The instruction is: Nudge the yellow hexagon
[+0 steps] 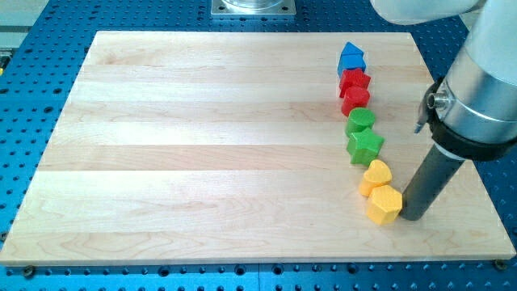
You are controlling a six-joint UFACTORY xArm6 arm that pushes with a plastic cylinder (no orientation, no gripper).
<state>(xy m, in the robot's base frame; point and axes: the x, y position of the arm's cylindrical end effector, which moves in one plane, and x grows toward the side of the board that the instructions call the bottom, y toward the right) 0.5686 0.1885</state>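
Yellow hexagon (pixel 384 204) sits near the lower right of a pale wooden board (pixel 202 145), the last block at the bottom of a column that runs down the board's right side. My tip (pixel 413 217), the lower end of a straight dark rod with nothing to open or close, stands on the board just to the view's right of the hexagon, touching it or nearly so; the exact contact is too fine to tell. The hexagon therefore lies to the view's left of the tip, so a nudge would likely carry it leftward. Just above it, touching or almost, is a yellow heart-shaped block (pixel 376 175). Further up the column come a green star (pixel 365 146), a green round block (pixel 360 120), two red blocks (pixel 355 89) pressed together, and a blue cube and a blue triangle. To the view's left of the hexagon the wood is bare. A blue perforated table (pixel 32 89) surrounds the board.
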